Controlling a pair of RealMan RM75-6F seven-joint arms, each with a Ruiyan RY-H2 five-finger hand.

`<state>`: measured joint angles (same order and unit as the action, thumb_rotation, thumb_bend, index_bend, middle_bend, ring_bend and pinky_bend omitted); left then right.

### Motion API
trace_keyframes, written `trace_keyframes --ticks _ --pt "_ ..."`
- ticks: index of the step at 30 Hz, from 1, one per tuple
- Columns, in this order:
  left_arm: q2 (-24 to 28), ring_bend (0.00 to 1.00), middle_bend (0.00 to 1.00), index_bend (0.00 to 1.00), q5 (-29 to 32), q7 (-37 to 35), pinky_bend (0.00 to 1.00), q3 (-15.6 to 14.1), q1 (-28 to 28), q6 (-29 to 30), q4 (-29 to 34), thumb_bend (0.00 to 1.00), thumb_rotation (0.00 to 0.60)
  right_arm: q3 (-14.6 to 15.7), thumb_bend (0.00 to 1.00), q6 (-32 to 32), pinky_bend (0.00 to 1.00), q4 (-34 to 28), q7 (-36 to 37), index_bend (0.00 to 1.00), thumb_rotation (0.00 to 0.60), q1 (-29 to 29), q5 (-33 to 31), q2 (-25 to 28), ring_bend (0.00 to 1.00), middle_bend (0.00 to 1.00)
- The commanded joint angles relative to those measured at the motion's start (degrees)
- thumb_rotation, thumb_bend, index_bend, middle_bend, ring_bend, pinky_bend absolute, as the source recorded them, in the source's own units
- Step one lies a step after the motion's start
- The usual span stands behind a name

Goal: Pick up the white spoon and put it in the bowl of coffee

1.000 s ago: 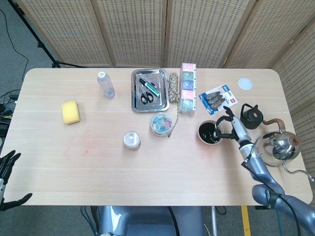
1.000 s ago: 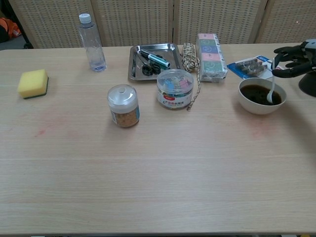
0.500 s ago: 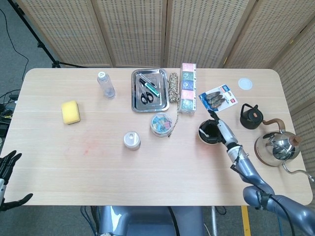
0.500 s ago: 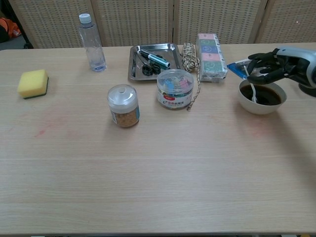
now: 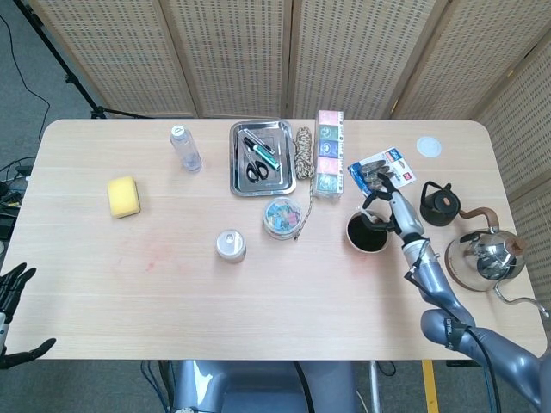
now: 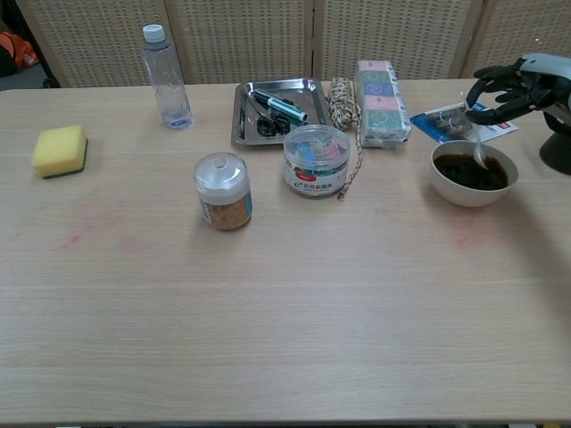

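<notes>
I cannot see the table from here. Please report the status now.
Right hand holds the white spoon, tip dipped in the bowl of coffee. Left hand open, off the table edge. Nothing blocks the bowl.

Right robot hand point(image 6: 516, 85) pinches with fingers curled; left robot hand point(image 5: 13, 291) hangs spread.

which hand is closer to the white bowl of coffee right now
Right. The right hand hovers just above and behind the white bowl of coffee, holding the white spoon whose tip is in the bowl. The left hand hangs off the table's opposite end, far away.
</notes>
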<state>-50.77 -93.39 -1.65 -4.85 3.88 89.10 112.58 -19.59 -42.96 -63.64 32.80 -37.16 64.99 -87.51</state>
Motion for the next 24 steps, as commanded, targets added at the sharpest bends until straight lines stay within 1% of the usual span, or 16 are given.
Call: trace_keyframes --ticks 1,8,14,17,24 --pt "-0.2 0.00 0.00 0.00 -0.3 0.7 0.00 -0.1 -0.1 -0.2 0.1 0.00 0.600 1.2 0.67 -0.6 0.00 -1.2 0.6 0.59 0.600 1.6 1.3 2.1 0.00 0.00" --pt "-0.7 0.00 0.00 0.00 -0.5 2.0 0.00 -0.2 -0.2 -0.6 0.3 0.00 0.600 3.4 0.68 -0.7 0.00 -4.7 3.4 0.59 0.600 4.0 4.3 5.8 0.00 0.00" --pt "-0.8 0.00 0.00 0.00 -0.7 2.2 0.00 -0.4 -0.3 -0.8 0.4 0.00 0.600 4.2 0.68 -0.6 0.00 -8.6 5.5 0.59 0.600 4.6 5.9 7.1 0.00 0.00" --pt "-0.6 0.00 0.00 0.00 -0.8 1.7 0.00 -0.4 -0.1 -0.4 0.3 0.00 0.600 3.9 0.68 -0.3 0.00 -9.9 5.1 0.59 0.600 3.5 5.9 6.0 0.00 0.00" --pt "-0.1 0.00 0.00 0.00 -0.8 0.2 0.00 -0.4 -0.1 0.0 0.0 0.00 0.600 2.0 0.69 0.4 0.00 -6.9 2.1 0.59 0.600 0.9 1.8 1.5 0.00 0.00"
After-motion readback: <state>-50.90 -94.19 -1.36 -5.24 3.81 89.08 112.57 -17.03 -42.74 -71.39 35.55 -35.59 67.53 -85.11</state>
